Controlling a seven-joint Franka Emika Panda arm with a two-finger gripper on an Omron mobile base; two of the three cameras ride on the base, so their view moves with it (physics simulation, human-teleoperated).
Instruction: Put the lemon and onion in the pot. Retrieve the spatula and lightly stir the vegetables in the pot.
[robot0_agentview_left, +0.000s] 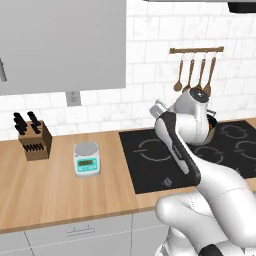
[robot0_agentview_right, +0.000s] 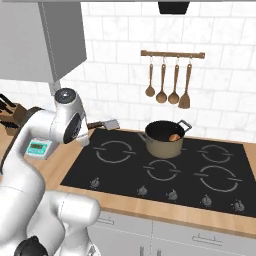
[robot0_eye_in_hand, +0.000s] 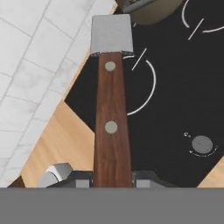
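My gripper (robot0_eye_in_hand: 111, 179) is shut on the dark brown handle of the spatula (robot0_eye_in_hand: 111, 109), whose grey square blade points toward the pot (robot0_eye_in_hand: 148, 11). From the right base view the spatula (robot0_agentview_right: 107, 123) sticks out from behind the arm's wrist, held above the left back edge of the cooktop, left of the tan pot (robot0_agentview_right: 165, 139). The orange-brown onion (robot0_agentview_right: 174, 137) lies inside the pot. The lemon is hidden. In the left base view the arm covers most of the pot (robot0_agentview_left: 212, 126).
The black cooktop (robot0_agentview_right: 160, 172) has knobs along its front. Several copper-brown spoons (robot0_agentview_right: 167, 82) hang on a wall rail above the pot. A kitchen scale (robot0_agentview_left: 87, 159) and a knife block (robot0_agentview_left: 34, 141) stand on the wooden counter to the left. A cabinet (robot0_agentview_left: 60, 45) hangs overhead.
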